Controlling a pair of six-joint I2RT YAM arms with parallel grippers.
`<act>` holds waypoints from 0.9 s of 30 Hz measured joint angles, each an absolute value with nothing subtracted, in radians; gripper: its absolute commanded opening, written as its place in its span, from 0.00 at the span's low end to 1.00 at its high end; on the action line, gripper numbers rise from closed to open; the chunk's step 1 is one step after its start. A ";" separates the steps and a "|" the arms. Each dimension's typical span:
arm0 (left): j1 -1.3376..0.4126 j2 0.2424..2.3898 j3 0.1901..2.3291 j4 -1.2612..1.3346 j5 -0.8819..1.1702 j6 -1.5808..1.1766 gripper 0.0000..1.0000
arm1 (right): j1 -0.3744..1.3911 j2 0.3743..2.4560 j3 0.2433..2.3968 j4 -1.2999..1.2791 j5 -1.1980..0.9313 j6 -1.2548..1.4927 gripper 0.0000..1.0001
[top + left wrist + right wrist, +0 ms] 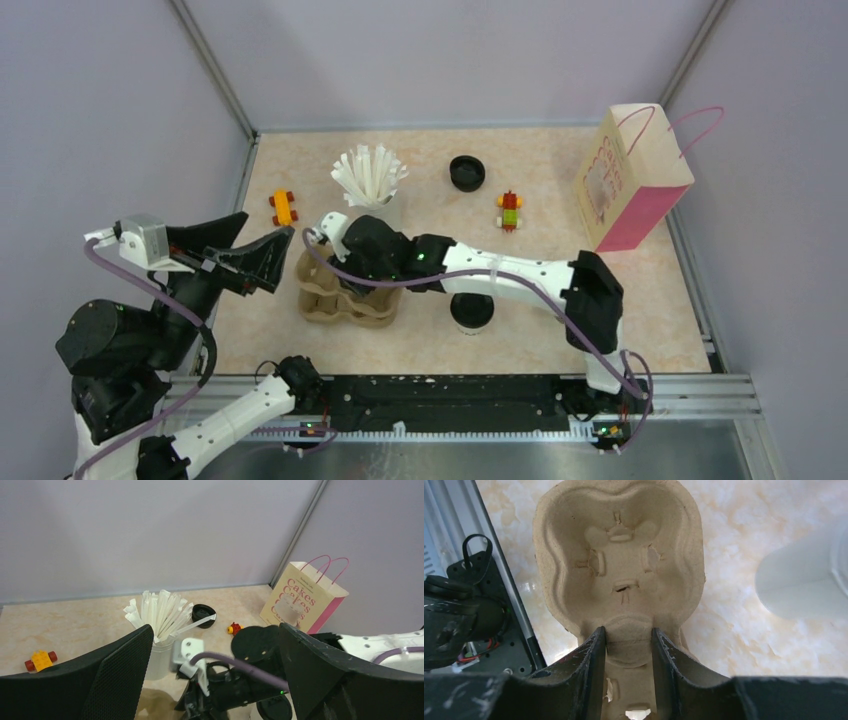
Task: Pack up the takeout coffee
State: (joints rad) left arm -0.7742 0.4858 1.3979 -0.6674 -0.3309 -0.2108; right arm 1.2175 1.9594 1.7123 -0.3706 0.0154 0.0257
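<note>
R claw (628,632) clenched on pulp cup carrier (619,555), near-left of tabletop (550,190); takeout coffee (471,315) sits apart to its right by near edge; L claw (262,245) released.

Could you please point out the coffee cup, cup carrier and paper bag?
coffee cup (471,312): top view, on its black lid.
cup carrier (620,567): right wrist view, centre of the tray.
paper bag (606,185): top view, its printed face.

R gripper (343,283) at carrier (322,300); coffee (471,313) near it.
</note>
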 measured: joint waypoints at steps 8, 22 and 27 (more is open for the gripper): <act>-0.774 0.484 1.356 -0.667 -0.339 -0.206 0.99 | 1.156 1.734 1.604 -0.459 0.100 0.153 0.28; -0.774 0.485 1.084 -0.641 -0.329 -0.185 0.99 | 0.885 1.373 1.534 -0.768 0.341 0.206 0.30; -0.774 0.563 0.966 -0.617 -0.269 -0.155 0.99 | 0.700 1.361 1.657 -0.830 0.396 0.149 0.31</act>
